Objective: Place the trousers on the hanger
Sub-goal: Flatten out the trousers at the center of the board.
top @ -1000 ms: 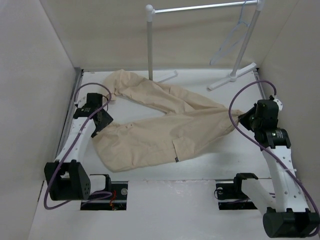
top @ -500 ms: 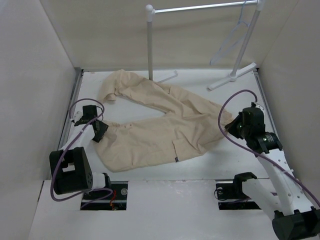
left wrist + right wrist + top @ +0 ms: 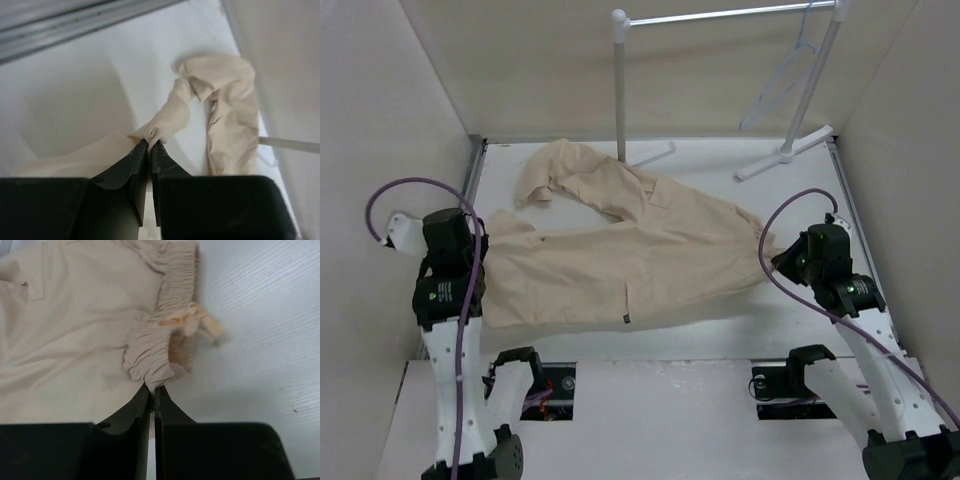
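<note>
The beige trousers (image 3: 620,265) lie stretched across the table, with one leg running left and the other leg (image 3: 570,170) bent toward the back. My left gripper (image 3: 480,258) is shut on the end of the near leg (image 3: 162,122), which bunches out from its tips (image 3: 149,146). At the right, my right gripper (image 3: 775,258) is shut on the gathered elastic waistband (image 3: 157,357); the drawstring bow (image 3: 192,322) lies just beyond it. The pale hanger (image 3: 785,75) hangs from the rack's rail at the back right, away from both grippers.
A white garment rack stands at the back, with a pole (image 3: 618,85), a top rail (image 3: 730,14) and feet (image 3: 785,155) on the table. Pale walls close in the left, right and back sides. A metal rail (image 3: 470,190) runs along the table's left edge.
My left gripper closed on the near leg's end and pulled it left and up, drawing that leg out straight. The right gripper, still holding the waistband, shifted slightly.
</note>
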Action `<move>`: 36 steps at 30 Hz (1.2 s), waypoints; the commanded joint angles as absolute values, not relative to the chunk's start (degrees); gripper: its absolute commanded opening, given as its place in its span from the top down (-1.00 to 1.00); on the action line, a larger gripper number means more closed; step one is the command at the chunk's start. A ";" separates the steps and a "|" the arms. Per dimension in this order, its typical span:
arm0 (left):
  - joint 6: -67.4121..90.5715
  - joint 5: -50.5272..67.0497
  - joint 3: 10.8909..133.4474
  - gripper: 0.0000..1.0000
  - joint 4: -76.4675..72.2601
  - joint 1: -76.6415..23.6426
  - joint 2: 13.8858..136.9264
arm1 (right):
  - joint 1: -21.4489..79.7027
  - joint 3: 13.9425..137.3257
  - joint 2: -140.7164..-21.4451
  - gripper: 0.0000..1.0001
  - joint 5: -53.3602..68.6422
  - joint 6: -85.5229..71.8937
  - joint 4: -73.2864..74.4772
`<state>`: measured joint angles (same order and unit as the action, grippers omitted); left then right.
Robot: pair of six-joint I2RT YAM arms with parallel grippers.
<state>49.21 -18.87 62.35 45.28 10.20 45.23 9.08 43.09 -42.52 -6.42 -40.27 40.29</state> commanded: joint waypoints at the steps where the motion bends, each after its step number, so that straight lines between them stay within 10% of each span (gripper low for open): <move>1: 49.57 -28.91 74.32 0.91 65.45 8.66 45.78 | 9.44 41.40 -40.34 0.91 -7.81 -39.29 37.35; 14: 40.08 -34.81 77.17 0.77 45.98 -1.45 85.31 | 5.42 44.47 -38.15 0.91 -15.12 -38.15 44.37; 22: 39.20 -31.73 77.00 -0.23 39.74 -4.53 94.94 | -2.24 46.40 -37.79 0.88 -21.60 -39.29 53.43; 27: 41.30 -26.03 75.76 -0.26 32.97 -0.58 90.26 | -2.86 50.26 -41.04 -0.22 -27.42 -35.95 52.21; 30: 43.85 -21.72 77.17 -0.26 28.32 1.71 93.24 | -2.86 54.22 -42.97 -0.48 -27.16 -35.95 50.63; 33: 50.68 -14.19 77.87 -0.26 21.30 5.83 99.20 | -0.58 56.16 -44.12 -0.30 -23.57 -36.04 46.51; 36: 55.71 -6.78 80.50 -0.25 16.97 7.87 104.93 | 3.54 55.64 -46.39 0.65 -18.82 -35.33 42.11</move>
